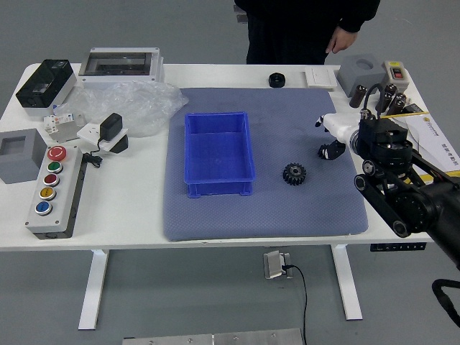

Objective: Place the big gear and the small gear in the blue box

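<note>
Hovering at the small gear (323,152), the right hand (336,132) has its fingers spread.

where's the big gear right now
In the head view, the big gear lies on the mat, right of the blue box and left of the robot hand.
</note>
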Robot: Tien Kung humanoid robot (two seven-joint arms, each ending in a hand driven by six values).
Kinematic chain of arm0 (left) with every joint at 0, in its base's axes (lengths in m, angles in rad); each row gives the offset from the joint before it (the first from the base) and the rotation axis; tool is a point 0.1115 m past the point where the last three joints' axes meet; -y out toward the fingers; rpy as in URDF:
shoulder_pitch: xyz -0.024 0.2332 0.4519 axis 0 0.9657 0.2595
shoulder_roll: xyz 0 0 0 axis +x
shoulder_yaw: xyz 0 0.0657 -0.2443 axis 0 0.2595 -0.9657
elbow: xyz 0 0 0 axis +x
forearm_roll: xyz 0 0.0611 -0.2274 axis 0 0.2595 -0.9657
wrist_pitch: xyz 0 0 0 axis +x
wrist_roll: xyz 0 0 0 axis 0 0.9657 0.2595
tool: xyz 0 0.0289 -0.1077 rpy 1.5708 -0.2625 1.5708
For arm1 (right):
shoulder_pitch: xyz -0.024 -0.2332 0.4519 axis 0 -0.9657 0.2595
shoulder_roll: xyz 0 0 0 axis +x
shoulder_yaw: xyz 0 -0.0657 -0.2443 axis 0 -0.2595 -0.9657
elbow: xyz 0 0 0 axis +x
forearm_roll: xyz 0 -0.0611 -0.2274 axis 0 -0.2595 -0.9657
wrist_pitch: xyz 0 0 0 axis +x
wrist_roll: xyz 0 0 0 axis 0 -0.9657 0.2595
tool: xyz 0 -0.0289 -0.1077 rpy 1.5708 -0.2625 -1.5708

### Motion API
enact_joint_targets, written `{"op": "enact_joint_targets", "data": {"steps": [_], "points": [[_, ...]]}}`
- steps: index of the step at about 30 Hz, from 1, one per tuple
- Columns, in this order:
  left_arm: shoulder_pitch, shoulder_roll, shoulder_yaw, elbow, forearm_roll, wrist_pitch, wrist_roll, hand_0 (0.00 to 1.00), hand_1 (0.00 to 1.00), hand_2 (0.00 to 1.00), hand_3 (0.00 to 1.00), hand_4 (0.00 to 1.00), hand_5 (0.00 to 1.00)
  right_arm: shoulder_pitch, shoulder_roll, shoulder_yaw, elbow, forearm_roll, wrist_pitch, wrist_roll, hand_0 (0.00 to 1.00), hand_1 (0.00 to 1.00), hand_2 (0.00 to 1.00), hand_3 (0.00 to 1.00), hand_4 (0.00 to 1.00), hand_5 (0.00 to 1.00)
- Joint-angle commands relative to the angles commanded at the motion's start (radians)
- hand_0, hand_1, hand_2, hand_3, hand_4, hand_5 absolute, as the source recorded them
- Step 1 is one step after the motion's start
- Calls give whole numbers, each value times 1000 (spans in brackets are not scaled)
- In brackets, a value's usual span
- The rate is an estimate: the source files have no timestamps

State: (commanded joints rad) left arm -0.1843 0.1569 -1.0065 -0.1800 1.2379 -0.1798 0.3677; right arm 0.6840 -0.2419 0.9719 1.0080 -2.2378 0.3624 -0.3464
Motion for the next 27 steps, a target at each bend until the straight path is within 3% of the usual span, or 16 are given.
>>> {"op": "enact_joint_targets", "data": {"steps": [27], "points": [[-3, -14, 6, 0, -5, -1, -1, 827, 789, 781, 760, 663, 365, -9, 15, -21, -116, -25, -102, 55, 734, 698, 780, 820, 628, 112]]}}
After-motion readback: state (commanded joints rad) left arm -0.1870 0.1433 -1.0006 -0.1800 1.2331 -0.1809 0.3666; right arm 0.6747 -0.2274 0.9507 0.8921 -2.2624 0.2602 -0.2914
